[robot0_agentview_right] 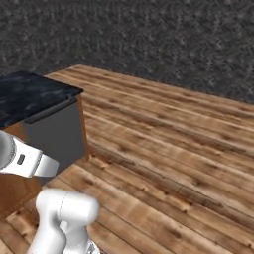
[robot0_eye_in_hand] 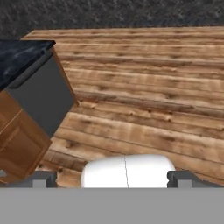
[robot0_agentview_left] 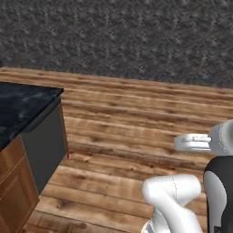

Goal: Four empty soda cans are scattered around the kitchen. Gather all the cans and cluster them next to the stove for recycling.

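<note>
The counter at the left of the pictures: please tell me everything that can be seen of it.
The counter is a cabinet block whose corner stands on the wooden plank floor. Its top is a dark slab, black with pale marbled veins, glossy like polished stone, and it overhangs the body a little. The grey face below is a dishwasher front with a dark bar handle along its top. The adjoining side is reddish-brown wood with framed cabinet door panels. Nothing lies on the visible part of the top.

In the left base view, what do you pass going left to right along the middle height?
Black countertop → grey dishwasher front → bare wood floor → the robot's white arm.
</note>
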